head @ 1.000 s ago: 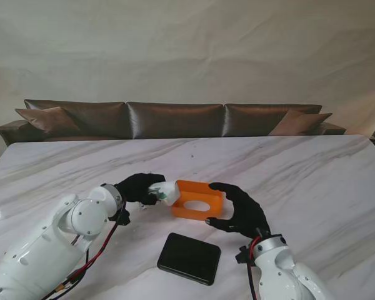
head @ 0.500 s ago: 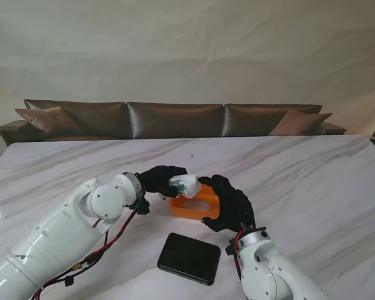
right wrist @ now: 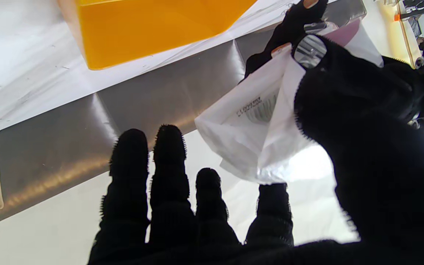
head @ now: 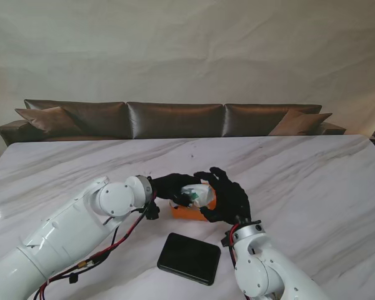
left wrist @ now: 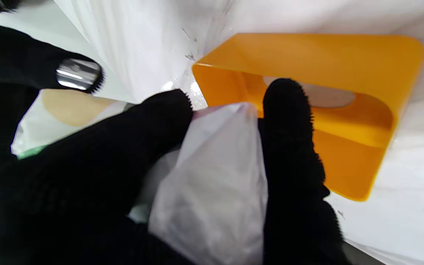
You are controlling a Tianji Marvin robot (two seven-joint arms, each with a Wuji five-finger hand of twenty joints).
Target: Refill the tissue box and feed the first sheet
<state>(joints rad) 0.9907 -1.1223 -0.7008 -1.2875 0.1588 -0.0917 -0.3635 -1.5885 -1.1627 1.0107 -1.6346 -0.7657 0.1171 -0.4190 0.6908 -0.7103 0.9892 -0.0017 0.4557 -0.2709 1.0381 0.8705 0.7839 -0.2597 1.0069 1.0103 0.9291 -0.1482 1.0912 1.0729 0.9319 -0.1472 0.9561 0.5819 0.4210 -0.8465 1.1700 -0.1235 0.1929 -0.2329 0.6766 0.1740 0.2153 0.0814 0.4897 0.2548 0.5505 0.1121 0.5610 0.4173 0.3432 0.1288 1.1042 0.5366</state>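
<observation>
The left hand was closed around the tissue pack over the orange box; the right hand hovered just beside it, fingers spread.

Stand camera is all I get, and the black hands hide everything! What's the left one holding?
Observer: The left hand pinches a white plastic tissue pack between its fingers.
Operator: Is it inside yet?
Observer: No. The orange box has its open side facing the pack, and its inside shows only bare orange.
Operator: What about my other hand?
Observer: The right hand has four fingers straight and apart, not wrapped round anything.
</observation>
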